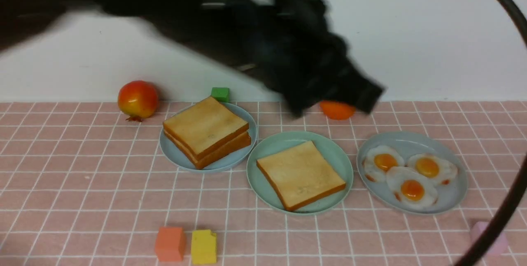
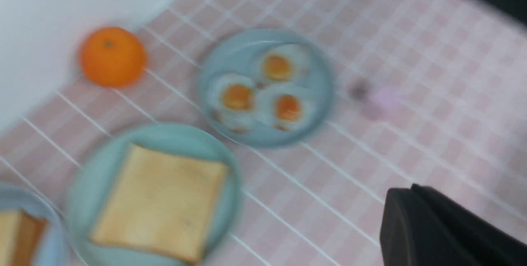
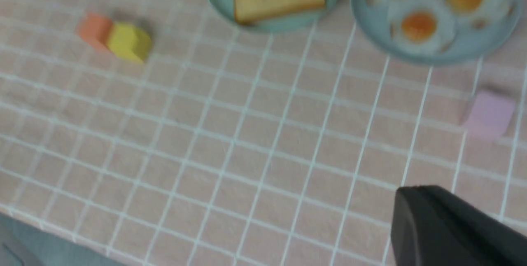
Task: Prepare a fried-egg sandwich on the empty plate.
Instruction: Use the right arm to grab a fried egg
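Toast slice [image 1: 300,173] flat on the mint-green plate [image 1: 275,145]; no egg on it yet.

Front: left gripper [image 1: 366,93] blurred, above the orange [image 1: 337,110] at the table's back. The plate sits between toast stack [image 1: 206,130] and grey-blue plate [image 1: 453,194] holding three fried eggs [image 1: 411,190].
Left wrist: jaws closed, nothing seen in them.
Right wrist: right gripper [image 3: 416,204] closed, empty, over pink checked cloth [image 3: 247,134] near pink block [image 3: 488,113].

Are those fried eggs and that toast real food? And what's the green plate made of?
Fried eggs: probably moulded plastic; glossy, near-identical yolks. Toast slice: likely foam or plastic; flat faces, even crust. Mint-green plate: seemingly matte plastic; uniform colour, thin low rim.
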Robot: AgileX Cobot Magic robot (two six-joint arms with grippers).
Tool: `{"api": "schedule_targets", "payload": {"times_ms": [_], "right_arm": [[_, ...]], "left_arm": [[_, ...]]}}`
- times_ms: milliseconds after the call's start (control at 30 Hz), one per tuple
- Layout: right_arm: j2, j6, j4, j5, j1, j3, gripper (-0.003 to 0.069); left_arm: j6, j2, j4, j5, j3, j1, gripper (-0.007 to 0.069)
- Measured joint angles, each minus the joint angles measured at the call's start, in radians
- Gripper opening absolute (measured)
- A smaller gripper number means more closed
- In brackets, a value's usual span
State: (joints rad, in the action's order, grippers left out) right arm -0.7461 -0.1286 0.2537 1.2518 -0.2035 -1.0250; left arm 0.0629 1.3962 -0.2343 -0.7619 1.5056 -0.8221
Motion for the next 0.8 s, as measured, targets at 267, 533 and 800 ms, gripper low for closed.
{"api": "schedule_targets", "payload": {"times_ms": [267,533,800], "right_arm": [[-0.346,0.003,0.003,-0.134,-0.001,0.0,0.0007],[-0.638,-0.004,-0.012,-0.221,-0.001,-0.064,0.0036],[-0.955,-0.051,-0.168,-0.263,0.0,-0.263,0.0265]], "left_arm": [[0.012,-0.58,-0.053,0.145,-0.583,0.0,0.0012],[0.008,-0.951,-0.068,0.187,-0.842,0.0,0.0012],[0.001,-1.009,-0.1,0.178,-0.859,0.0,0.0012]]}}
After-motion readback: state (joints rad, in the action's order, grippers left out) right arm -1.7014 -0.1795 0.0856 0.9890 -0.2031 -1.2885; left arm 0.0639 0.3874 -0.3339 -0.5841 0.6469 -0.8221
